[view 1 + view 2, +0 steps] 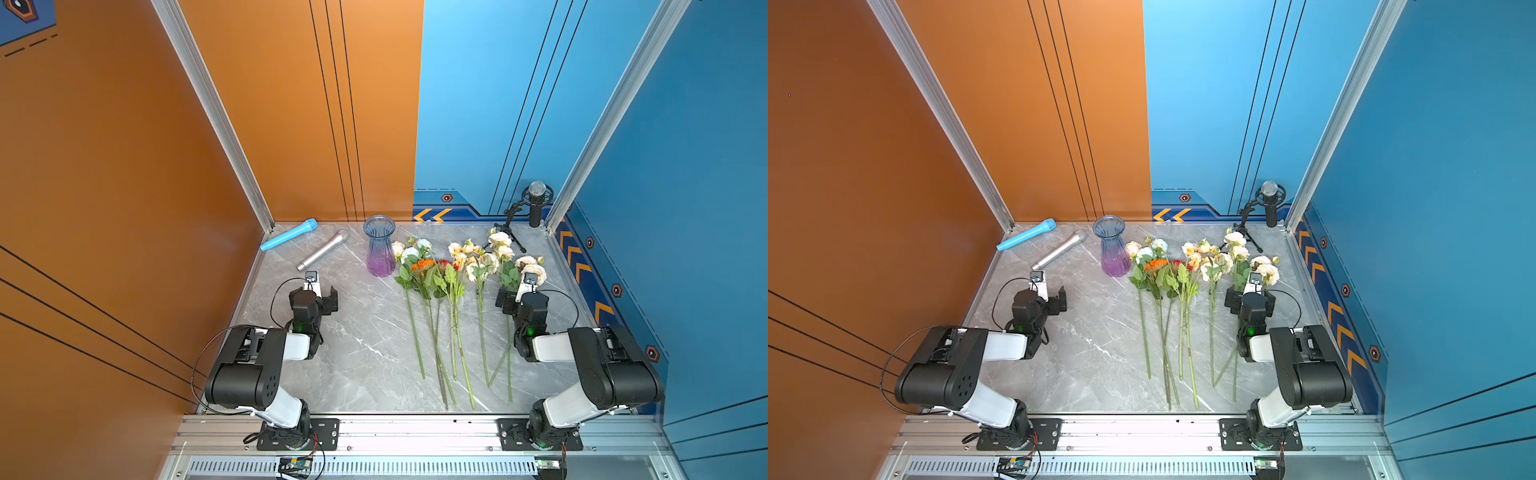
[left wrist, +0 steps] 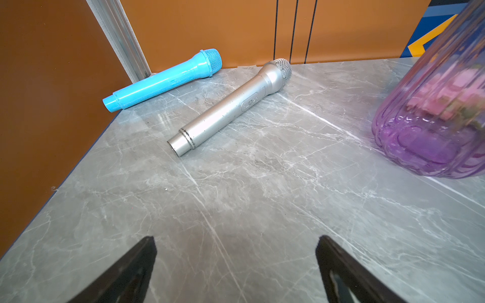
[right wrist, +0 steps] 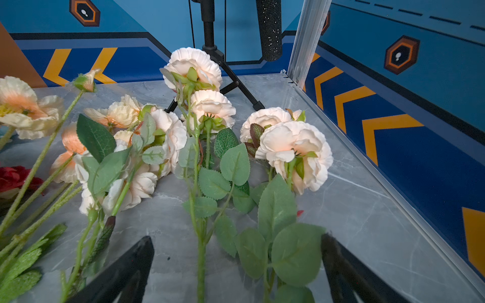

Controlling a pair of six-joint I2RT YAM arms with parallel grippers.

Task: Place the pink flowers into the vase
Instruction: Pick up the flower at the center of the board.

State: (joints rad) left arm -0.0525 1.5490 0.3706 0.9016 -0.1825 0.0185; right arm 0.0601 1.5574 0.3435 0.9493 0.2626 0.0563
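Observation:
The vase (image 1: 379, 245) is ribbed clear glass, blue-grey at the top and purple at the base, and stands upright at the back of the marble table; its base (image 2: 433, 112) shows in the left wrist view. The pink flowers (image 1: 500, 240) lie flat at the right with their stems pointing toward the front. In the right wrist view their cream-pink blooms (image 3: 296, 147) lie just ahead. My right gripper (image 3: 237, 240) is open low over them, with two green stems and leaves between its jaws. My left gripper (image 2: 236, 238) is open over bare table, left of the vase.
A blue microphone (image 1: 289, 235) and a silver microphone (image 1: 323, 250) lie at the back left. A black microphone on a stand (image 1: 536, 203) occupies the back right corner. Orange and red blooms (image 1: 424, 264) and a peach spray (image 1: 461, 251) lie between the vase and the pink flowers.

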